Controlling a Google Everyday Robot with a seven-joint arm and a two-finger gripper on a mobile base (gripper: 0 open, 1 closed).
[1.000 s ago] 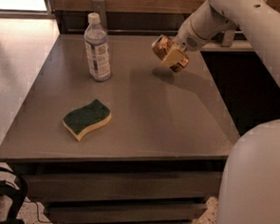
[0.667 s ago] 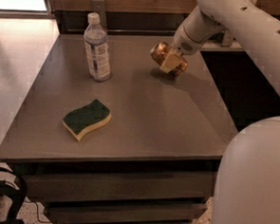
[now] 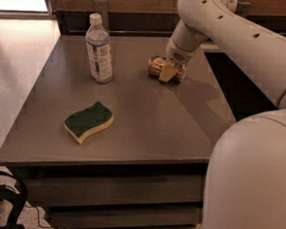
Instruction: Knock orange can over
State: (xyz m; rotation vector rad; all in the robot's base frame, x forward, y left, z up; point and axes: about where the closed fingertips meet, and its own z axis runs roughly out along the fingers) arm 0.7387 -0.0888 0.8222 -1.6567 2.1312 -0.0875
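Since the orange can [image 3: 156, 66] lies on its side at the far right of the table [image 3: 147, 121], clasped across its middle by the pincer [image 3: 168, 73], the knock-over looks nearly done. Risk: once released, the round body may roll toward the near right edge, or lift again if a finger snags. Water bottle [image 3: 99, 50] and sponge [image 3: 89, 121] stand well apart.
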